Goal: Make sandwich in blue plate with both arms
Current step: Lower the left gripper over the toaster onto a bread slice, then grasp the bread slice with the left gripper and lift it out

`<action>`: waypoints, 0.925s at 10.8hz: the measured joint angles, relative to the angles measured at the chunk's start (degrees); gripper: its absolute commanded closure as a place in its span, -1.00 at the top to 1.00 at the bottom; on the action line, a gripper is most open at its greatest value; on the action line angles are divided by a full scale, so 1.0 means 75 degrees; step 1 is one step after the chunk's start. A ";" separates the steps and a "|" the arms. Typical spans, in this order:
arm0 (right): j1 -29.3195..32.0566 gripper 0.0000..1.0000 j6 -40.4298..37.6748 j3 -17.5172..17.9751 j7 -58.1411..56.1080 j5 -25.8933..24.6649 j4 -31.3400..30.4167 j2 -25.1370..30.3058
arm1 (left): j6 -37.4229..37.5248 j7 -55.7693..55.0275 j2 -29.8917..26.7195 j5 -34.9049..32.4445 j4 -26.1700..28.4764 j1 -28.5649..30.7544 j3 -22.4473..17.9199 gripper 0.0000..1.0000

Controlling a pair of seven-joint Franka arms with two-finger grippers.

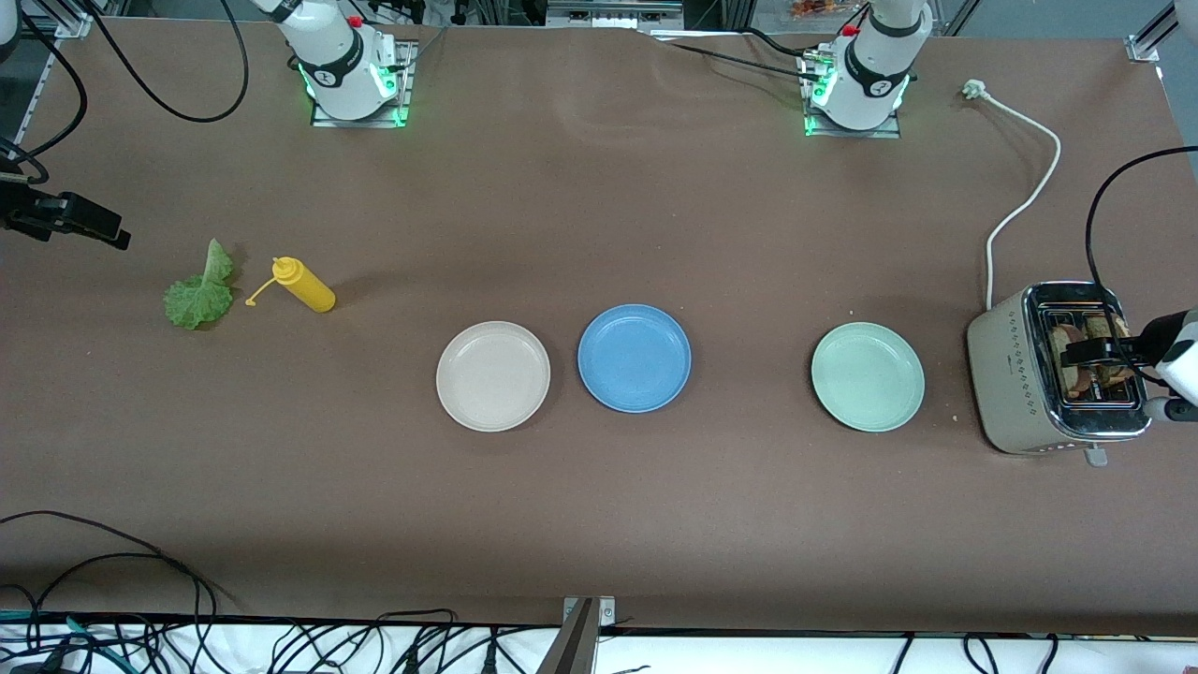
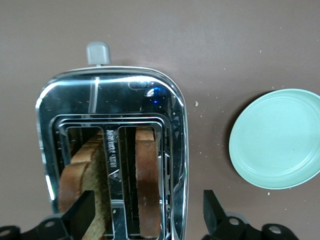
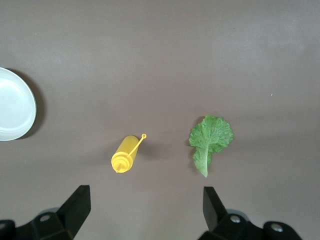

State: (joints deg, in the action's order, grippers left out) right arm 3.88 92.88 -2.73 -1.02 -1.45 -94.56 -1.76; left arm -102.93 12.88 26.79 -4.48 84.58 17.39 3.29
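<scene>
On the brown worktop (image 1: 599, 524) no readable brand or label shows; the embossed lettering on the toaster's centre bar is too small to make out.

Starting at the right arm's end, the right pincer (image 1: 65, 220) hangs above the worktop's edge, its two black fingers (image 3: 75, 205) spread wide and holding nothing; it waits there. Below it lie a ruffled lettuce leaf (image 1: 199, 290) and, just beside it, a yellow squeeze bottle (image 1: 304, 285) on its side with its small cap dangling from a strap.

Next comes a row of three plates: a beige plate (image 1: 493, 376), the blue plate (image 1: 635, 358) just beside it and bare, then, well apart, a mint-green plate (image 1: 868, 376). The lettuce and bottle lie between the plates and the right arm, and the toaster stands between the plates and the left arm.

At the left arm's end sits a beige toaster (image 1: 1006, 374) with a chrome top, its white cord (image 1: 1025, 201) running toward the arm bases. Two bread slices (image 2: 147, 185) stand upright in its slots, one per slot. The left pincer (image 1: 1100, 353) hovers right over the slots, fingers (image 2: 85, 210) spread wide, straddling the slices without gripping either. The toaster's lever knob (image 2: 98, 52) sticks out at the end nearer the front camera.
</scene>
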 measured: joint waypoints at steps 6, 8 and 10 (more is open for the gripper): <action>0.0000 1.00 0.0000 0.0000 0.0000 0.0000 0.0000 0.0000 | 0.0066 0.0000 0.0268 -0.0360 0.0134 0.0004 0.0045 -1.00; 0.0000 1.00 0.0000 0.0000 0.0000 0.0000 0.0000 0.0000 | 0.0138 0.0000 0.0267 -0.0364 0.0125 0.0004 0.0045 -1.00; 0.0000 1.00 0.0000 0.0000 0.0000 0.0000 0.0000 0.0000 | 0.0212 0.0000 0.0247 -0.0365 0.0083 0.0002 0.0066 -1.00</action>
State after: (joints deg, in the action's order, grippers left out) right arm 3.88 92.88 -2.73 -1.02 -1.45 -94.56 -1.77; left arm -101.34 12.88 28.64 -7.21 85.20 17.41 3.78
